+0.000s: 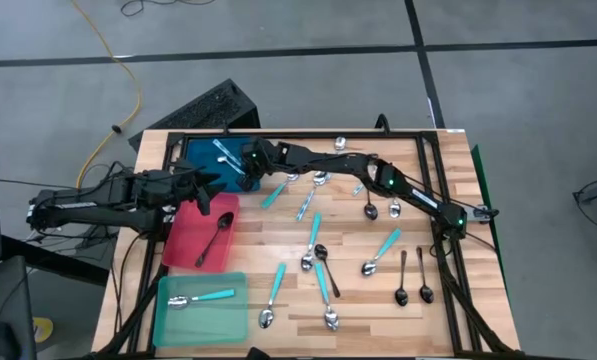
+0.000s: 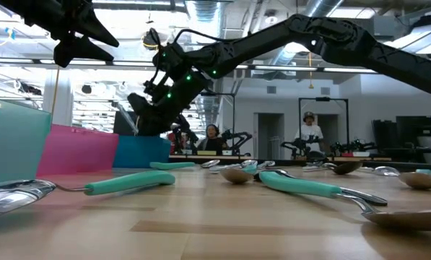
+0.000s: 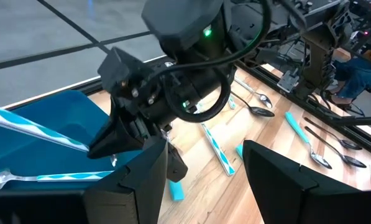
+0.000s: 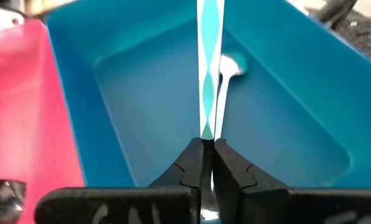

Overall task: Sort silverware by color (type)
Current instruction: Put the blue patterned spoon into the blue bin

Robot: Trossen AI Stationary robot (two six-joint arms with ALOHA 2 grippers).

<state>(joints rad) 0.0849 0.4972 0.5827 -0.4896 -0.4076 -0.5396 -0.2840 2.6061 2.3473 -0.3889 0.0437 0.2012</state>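
My right gripper [image 4: 208,146] reaches across the table over the blue tray [image 1: 203,152] and is shut on a spoon with a turquoise-and-white striped handle [image 4: 209,56]. A second spoon lies in the tray below it, its silver bowl [image 4: 232,65] on the tray floor. My left gripper [image 3: 205,149] is open and empty. It hovers above the far edge of the red tray [image 1: 183,245], just beside the blue tray and my right gripper [image 3: 114,146]. Several more spoons, turquoise-handled, silver and black, lie on the wooden table [image 1: 318,250]. My right gripper pinches the striped handle [image 4: 207,127] near the bowl between its two fingertips. The fingers lie along the spoon, which runs straight on from them over the blue tray. The left wrist view shows the handle [image 3: 36,127] slanting away from the fingertips. Its free end is out of view.
The red tray holds a black spoon [image 1: 216,238]. The teal tray [image 1: 178,325] at the near left holds a turquoise-handled spoon [image 1: 203,297]. Black spoons [image 1: 413,278] lie near the right edge. A black frame rail [image 1: 308,133] runs along the far edge.
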